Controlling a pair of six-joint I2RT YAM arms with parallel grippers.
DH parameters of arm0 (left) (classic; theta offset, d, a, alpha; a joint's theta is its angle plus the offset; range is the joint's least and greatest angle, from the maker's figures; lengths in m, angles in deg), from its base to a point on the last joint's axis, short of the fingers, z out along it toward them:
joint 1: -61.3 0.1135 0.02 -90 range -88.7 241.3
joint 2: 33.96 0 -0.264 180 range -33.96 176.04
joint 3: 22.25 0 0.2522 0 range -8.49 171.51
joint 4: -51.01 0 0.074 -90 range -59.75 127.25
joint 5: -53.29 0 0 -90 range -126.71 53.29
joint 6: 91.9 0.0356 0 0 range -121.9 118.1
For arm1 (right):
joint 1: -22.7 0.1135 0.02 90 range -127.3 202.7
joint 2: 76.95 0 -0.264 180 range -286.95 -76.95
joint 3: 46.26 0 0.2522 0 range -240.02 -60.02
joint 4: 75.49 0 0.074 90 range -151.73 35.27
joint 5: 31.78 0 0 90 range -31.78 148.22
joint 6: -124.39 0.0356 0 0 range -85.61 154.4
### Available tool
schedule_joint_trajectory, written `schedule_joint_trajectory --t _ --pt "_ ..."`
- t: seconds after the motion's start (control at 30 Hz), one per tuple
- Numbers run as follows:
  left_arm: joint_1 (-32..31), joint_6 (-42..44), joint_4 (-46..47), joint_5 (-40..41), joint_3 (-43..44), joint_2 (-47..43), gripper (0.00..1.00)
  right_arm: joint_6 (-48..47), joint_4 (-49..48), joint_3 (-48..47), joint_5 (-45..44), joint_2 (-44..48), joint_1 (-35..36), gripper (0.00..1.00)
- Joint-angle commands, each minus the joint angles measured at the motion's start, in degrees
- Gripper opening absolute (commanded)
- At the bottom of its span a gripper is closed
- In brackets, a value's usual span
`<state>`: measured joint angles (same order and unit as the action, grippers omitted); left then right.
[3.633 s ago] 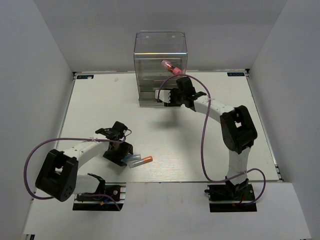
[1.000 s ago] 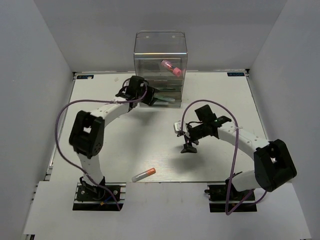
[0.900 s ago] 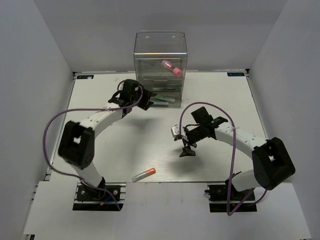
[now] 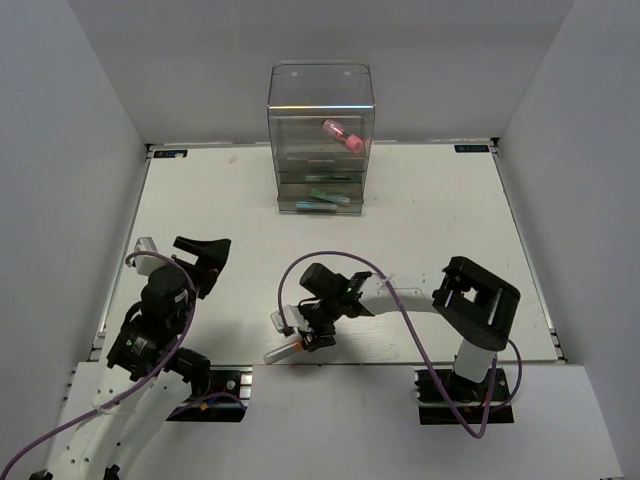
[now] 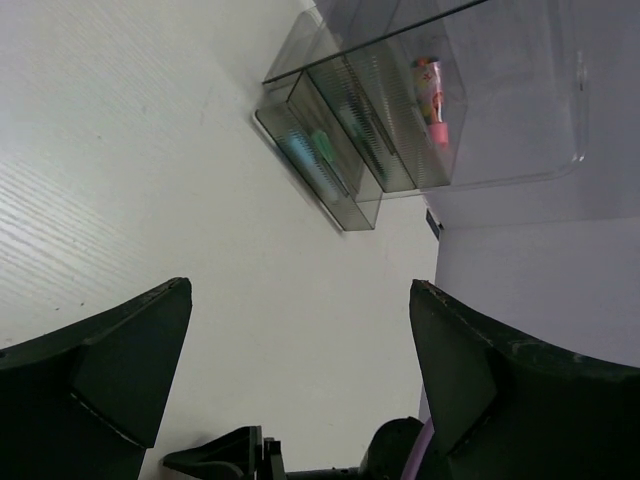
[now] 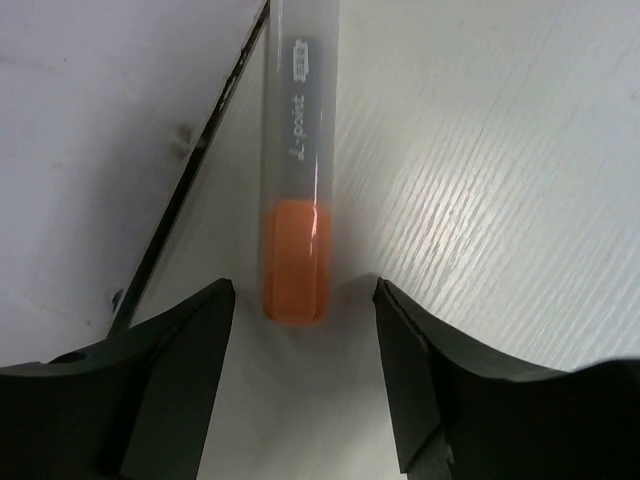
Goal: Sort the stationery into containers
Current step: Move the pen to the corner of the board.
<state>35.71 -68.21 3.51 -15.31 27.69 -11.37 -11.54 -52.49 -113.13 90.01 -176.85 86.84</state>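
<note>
An orange-capped marker (image 4: pixel 278 351) with a clear barrel lies near the table's front edge. My right gripper (image 4: pixel 310 335) is low over its orange end. In the right wrist view the orange cap (image 6: pixel 295 260) sits just beyond my open right gripper (image 6: pixel 303 292), centred on the gap and touching neither finger. The clear organiser (image 4: pixel 320 95) stands at the back, with the pink tube (image 4: pixel 342 134) in its upper part and green and blue markers (image 4: pixel 322 196) in its drawers. My left gripper (image 4: pixel 210 260) is open and empty at the near left. In its wrist view (image 5: pixel 300 290) it faces the organiser (image 5: pixel 520 100).
The table's front edge (image 4: pixel 330 364) runs right beside the marker, seen as a dark line (image 6: pixel 190 170) in the right wrist view. White walls enclose the table on three sides. The right arm's purple cable (image 4: pixel 400 300) loops over the near middle.
My left arm has pulled back from the organiser's drawers to the near left. My right gripper has moved forward and down to the orange marker. The blue marker is gone from the table.
</note>
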Motion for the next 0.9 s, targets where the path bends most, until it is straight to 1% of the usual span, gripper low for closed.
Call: schedule_joint_trajectory --t 0.0,0.1,0.2,0.23,0.33,0.37,0.47,0.53,0.57,0.7,0.73,0.77,0.87 --pt "0.27 -0.85 -4.67 2.15 -0.41 -0.61 0.99 3.74 -5.09 -1.21 -4.28 -1.70 2.30 0.64" --pt "0.27 -0.85 -4.67 2.15 -0.41 -0.62 0.99 4.71 -7.21 -0.69 -6.30 -2.06 3.79 0.61" --pt "0.27 -0.85 -4.67 2.15 -0.41 -0.09 0.99 4.97 -7.56 -0.16 -7.70 -2.15 4.24 0.49" --pt "0.27 -0.85 -4.67 2.15 -0.41 -0.09 0.99 5.15 -7.39 0.01 -7.97 -2.06 4.24 0.41" --pt "-0.26 -0.85 -4.14 2.15 -0.41 0.53 0.99 5.15 -6.17 0.28 -9.38 -1.62 3.54 0.27" --pt "-0.26 -0.85 -4.14 2.15 -0.41 1.05 0.99 5.24 -5.98 0.98 -10.77 -0.31 3.28 0.20" --pt "-0.26 -0.85 -3.62 2.15 -1.02 1.05 0.99 4.36 -6.33 3.52 -13.32 2.15 2.13 0.14" --pt "-0.26 -0.85 -3.00 1.62 -1.64 1.05 0.99 4.10 -6.86 4.06 -15.43 4.18 -0.23 0.08" --pt "-0.26 -0.85 -2.48 1.62 -1.64 1.05 0.99 4.01 -7.47 4.49 -17.27 5.58 -1.81 0.01" --pt "-0.26 -0.85 -0.90 0.57 -3.39 1.05 0.99 1.64 -10.27 3.54 -21.50 8.84 -7.88 0.00" --pt "-0.26 -0.85 -0.37 0.04 -3.40 1.05 0.99 1.37 -10.55 2.92 -21.59 9.89 -8.93 0.00" --pt "-0.26 -0.85 0.16 0.04 -4.10 1.05 0.99 0.68 -11.07 2.48 -21.77 10.42 -12.16 0.00" --pt "-0.26 -0.85 3.05 -1.63 -5.42 1.58 0.99 -0.73 -11.34 -1.47 -21.77 10.16 -17.01 0.00"
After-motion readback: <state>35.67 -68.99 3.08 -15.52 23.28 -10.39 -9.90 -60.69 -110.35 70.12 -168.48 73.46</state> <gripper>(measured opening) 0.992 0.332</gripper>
